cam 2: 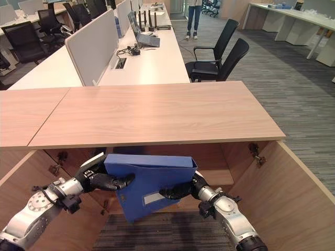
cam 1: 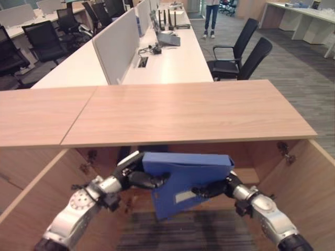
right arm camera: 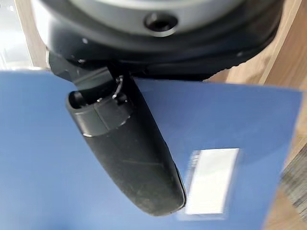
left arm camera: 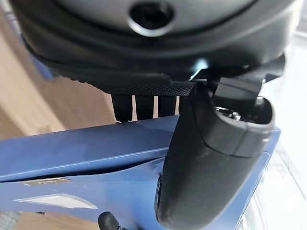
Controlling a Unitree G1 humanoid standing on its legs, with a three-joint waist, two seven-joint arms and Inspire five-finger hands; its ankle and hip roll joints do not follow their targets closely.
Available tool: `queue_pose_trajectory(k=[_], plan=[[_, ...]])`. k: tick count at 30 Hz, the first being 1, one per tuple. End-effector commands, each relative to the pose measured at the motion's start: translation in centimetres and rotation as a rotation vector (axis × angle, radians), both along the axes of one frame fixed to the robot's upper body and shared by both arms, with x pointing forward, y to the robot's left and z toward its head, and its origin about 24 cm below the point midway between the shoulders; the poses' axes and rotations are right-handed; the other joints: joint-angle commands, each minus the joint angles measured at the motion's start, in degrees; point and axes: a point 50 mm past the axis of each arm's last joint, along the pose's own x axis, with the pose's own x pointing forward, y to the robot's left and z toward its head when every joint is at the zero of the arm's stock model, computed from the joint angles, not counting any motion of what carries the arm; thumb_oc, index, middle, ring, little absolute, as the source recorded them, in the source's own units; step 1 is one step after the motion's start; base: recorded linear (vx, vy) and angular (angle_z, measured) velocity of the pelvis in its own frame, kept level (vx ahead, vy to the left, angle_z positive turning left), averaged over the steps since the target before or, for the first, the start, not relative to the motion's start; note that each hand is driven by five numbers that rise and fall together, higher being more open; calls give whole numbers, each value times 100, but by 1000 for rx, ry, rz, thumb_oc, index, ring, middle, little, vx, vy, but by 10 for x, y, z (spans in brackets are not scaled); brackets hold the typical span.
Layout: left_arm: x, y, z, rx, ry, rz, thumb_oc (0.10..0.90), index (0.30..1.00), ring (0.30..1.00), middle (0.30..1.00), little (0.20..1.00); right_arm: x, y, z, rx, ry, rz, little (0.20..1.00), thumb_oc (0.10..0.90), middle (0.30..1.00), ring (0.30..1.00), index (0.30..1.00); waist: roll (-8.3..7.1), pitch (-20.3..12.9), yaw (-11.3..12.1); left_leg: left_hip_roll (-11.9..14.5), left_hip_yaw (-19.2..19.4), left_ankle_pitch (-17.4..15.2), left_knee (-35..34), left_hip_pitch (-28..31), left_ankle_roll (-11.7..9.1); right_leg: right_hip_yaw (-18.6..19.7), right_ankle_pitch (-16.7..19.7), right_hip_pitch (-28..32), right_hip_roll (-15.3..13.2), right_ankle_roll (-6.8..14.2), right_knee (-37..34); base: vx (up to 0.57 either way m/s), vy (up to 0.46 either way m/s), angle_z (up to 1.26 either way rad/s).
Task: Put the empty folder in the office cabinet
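A blue box folder (cam 1: 180,180) with a white label is held tilted in the mouth of the open wooden office cabinet (cam 1: 183,112), just under its top board. My left hand (cam 1: 140,179) grips its left edge, thumb across the front face and fingers behind. My right hand (cam 1: 212,189) rests open against its right side, thumb lying on the blue face beside the label (right arm camera: 211,179). In the left wrist view the thumb (left arm camera: 206,163) presses the folder (left arm camera: 86,153).
The cabinet doors (cam 1: 309,193) stand swung out on both sides of my arms. Beyond the cabinet runs a long white desk (cam 1: 167,60) with a divider and a laptop; black office chairs (cam 1: 238,55) stand to its right. A person (cam 1: 211,15) stands far back.
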Motion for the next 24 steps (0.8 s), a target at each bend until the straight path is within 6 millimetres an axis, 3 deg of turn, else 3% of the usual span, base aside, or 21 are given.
queue_pose_trajectory(k=[1,4,5,6,7,8,10,12,13,16,17,19,20,21,23,24], plan=[[4,-65,63,-264,-270,-377,400,300,300,300,300,23,64,54,203,-230,275,300,400,300,300,300,-230,-446,-27,196,68,-22,-42,-10,-393,-95,138,-111,-324,363,7,0,0,0],[5,-62,63,-267,-280,-351,400,300,300,300,300,18,65,44,213,-185,279,300,400,300,300,300,-237,-442,-33,201,69,-21,-42,1,-392,-92,135,-109,-322,358,9,0,0,0],[6,-57,58,-275,-275,-308,400,300,300,300,300,11,66,32,256,-125,249,300,400,300,300,300,-234,-438,-40,201,74,-25,-42,5,-389,-87,134,-109,-321,353,8,0,0,0],[6,-54,53,-279,-264,-276,436,354,354,354,354,7,66,26,296,-90,219,300,400,300,300,300,-231,-433,-49,202,77,-26,-42,8,-385,-87,138,-112,-322,351,9,0,0,0],[5,-51,49,-279,-248,-249,640,660,660,660,660,3,65,20,326,-63,189,300,400,300,300,300,-226,-437,-58,200,84,-29,-42,10,-383,-87,142,-114,-323,352,10,0,0,0],[4,-41,34,-254,-202,-174,800,900,900,900,900,-5,61,5,386,12,93,300,400,300,300,300,-207,-420,-81,198,91,-33,-42,11,-378,-76,150,-116,-328,349,9,0,0,0],[3,-36,28,-234,-184,-144,800,900,900,900,900,-9,60,-1,403,41,60,300,400,300,300,300,-203,-422,-89,199,99,-35,-42,9,-376,-70,154,-120,-330,348,8,0,0,0],[-3,-23,5,-210,-89,-52,800,900,900,900,900,-19,56,-17,463,128,-40,300,400,300,300,300,-186,-393,-108,198,112,-37,-42,3,-376,-64,165,-133,-339,345,8,0,0,0],[-3,-23,5,-210,-88,-52,800,900,900,900,900,-19,56,-18,463,129,-40,300,400,300,300,300,-188,-400,-110,198,113,-38,-42,2,-376,-63,165,-134,-340,346,8,0,0,0],[-17,-9,-34,-201,74,60,800,900,900,900,900,-32,51,-37,554,246,-170,300,400,300,300,300,-173,-375,-127,180,129,-38,-42,-31,-371,-58,192,-178,-356,356,6,-7,26,-1],[-17,-9,-34,-201,75,60,800,900,900,900,900,-32,51,-37,554,247,-170,300,400,300,300,300,-174,-380,-126,180,129,-39,-42,-33,-371,-58,193,-180,-357,357,6,-11,36,-3],[-26,-4,-53,-206,162,108,800,900,900,900,900,-38,49,-46,607,307,-238,300,400,300,300,300,-162,-366,-131,166,134,-43,-42,-59,-364,-56,209,-209,-366,367,7,-8,63,-4],[-42,2,-78,-196,285,158,800,900,900,900,900,-45,45,-56,643,364,-302,300,400,300,300,300,-145,-362,-145,135,122,-59,-42,-103,-345,-44,230,-260,-393,393,7,-11,99,-3],[-50,7,-88,-172,334,183,800,900,900,900,900,-48,41,-60,648,382,-338,300,400,300,300,300,-136,-350,-145,116,120,-71,-42,-116,-333,-43,241,-277,-412,408,9,-11,145,-5],[-87,27,-136,-100,550,332,800,900,900,900,900,-53,21,-75,668,428,-504,300,400,300,300,300,-104,-371,-157,15,102,-125,-42,-186,-270,-47,291,-356,-510,481,21,5,163,-14],[-86,26,-137,-100,548,331,800,900,900,900,900,-52,20,-75,668,427,-504,300,400,300,300,300,-99,-371,-157,13,101,-127,-42,-191,-267,-49,292,-360,-512,484,21,16,170,-6]])
